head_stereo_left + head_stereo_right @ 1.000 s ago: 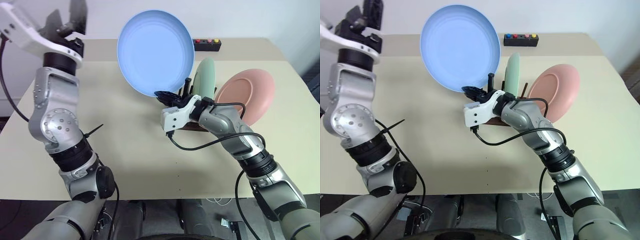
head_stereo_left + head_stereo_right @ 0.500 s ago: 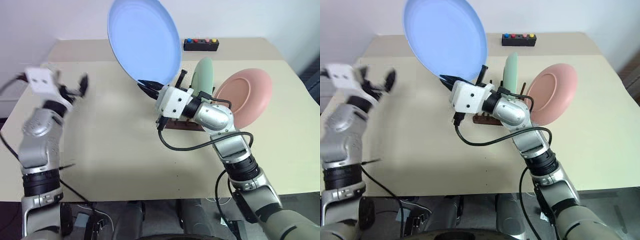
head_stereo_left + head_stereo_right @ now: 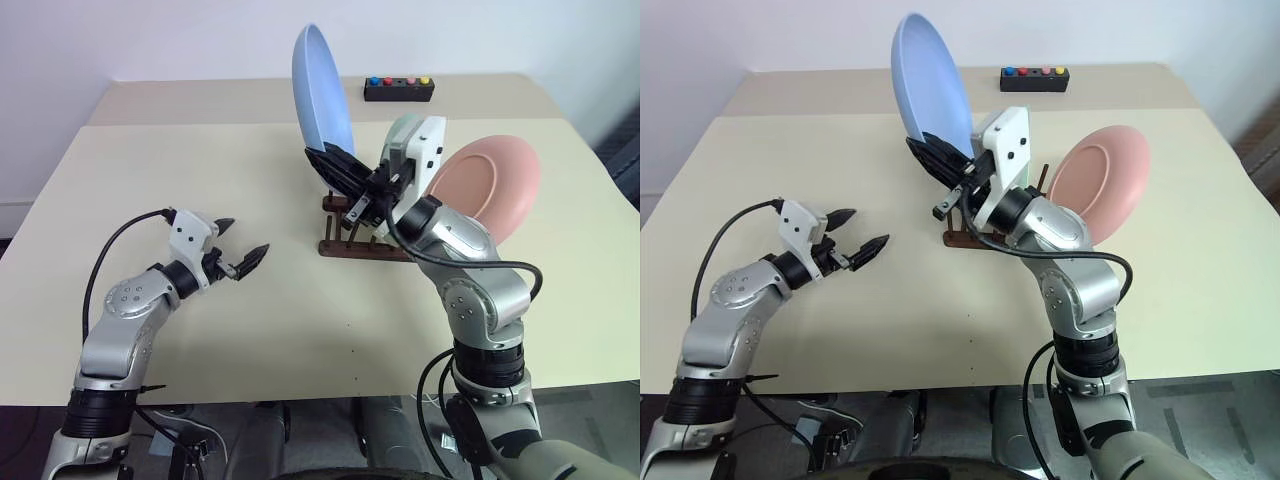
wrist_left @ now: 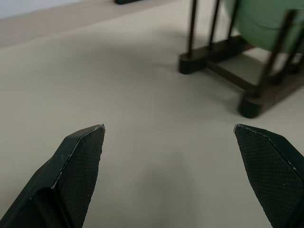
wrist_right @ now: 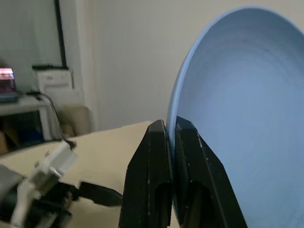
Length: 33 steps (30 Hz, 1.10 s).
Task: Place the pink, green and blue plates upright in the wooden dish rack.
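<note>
The blue plate [image 3: 318, 95] stands on edge in the air above the left end of the wooden dish rack [image 3: 352, 248], with my right gripper [image 5: 172, 130] shut on its lower rim. In the rack, the green plate [image 4: 266, 19] stands upright between pegs, mostly hidden behind my right wrist in the eye views. At the rack's right end the pink plate [image 3: 488, 188] stands leaning. My left gripper [image 3: 243, 237] hangs open and empty low over the table, left of the rack and pointing toward it.
A small black box with coloured buttons [image 3: 398, 88] lies at the table's far edge behind the rack. Bare tabletop [image 3: 200, 160] stretches left of and in front of the rack. A cable loops from my right wrist near the pink plate.
My left arm came down from a raised pose to low over the table. My right wrist rolled, turning the blue plate from face-on to edge-on and upright over the rack.
</note>
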Each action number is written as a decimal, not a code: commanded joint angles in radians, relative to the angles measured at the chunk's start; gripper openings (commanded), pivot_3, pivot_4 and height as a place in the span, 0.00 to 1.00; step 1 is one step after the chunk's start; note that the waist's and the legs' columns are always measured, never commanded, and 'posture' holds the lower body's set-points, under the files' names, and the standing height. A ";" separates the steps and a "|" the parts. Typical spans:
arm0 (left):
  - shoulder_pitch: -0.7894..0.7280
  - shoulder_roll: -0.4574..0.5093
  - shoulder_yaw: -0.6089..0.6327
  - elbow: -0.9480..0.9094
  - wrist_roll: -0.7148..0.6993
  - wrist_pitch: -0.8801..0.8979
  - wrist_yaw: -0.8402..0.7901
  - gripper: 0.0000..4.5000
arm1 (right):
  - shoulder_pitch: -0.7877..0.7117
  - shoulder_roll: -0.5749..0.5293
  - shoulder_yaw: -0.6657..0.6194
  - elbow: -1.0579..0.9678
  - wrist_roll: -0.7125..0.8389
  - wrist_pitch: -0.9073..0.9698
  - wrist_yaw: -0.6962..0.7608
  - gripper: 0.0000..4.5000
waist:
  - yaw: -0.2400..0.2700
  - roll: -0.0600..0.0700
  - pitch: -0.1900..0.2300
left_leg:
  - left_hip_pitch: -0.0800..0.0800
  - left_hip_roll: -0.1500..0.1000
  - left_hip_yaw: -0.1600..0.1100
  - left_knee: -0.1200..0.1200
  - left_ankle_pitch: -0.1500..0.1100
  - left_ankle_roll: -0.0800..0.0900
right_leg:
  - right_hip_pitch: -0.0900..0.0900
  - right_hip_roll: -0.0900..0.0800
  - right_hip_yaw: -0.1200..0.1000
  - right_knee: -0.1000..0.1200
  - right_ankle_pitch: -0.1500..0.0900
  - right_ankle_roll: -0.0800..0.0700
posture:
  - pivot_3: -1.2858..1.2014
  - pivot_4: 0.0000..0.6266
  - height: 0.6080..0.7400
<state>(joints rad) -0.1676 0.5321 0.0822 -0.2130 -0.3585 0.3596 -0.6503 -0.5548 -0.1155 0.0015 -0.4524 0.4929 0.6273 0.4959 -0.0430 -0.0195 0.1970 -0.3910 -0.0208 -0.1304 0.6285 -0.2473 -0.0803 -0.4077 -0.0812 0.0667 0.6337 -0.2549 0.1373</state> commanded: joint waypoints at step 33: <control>0.007 -0.002 -0.025 -0.056 0.027 -0.013 -0.012 1.00 | 0.089 0.029 -0.062 -0.070 0.349 0.123 -0.271 0.30 | -0.001 0.000 0.000 | 0.000 0.000 0.000 0.000 0.000 0.000 | 0.000 0.000 0.000 0.000 0.000 0.000 | 0.52 0.24 1.00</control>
<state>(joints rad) -0.1590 0.5319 0.0513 -0.2383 -0.3349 0.3642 -0.6672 -0.4637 -0.0915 -0.0612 -0.4786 0.8119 0.7580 0.2290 -0.0436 -0.0193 0.1969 -0.3911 -0.0208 -0.1302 0.6284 -0.2474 -0.0801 -0.4077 -0.0812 0.0668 0.6335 -0.2550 0.1373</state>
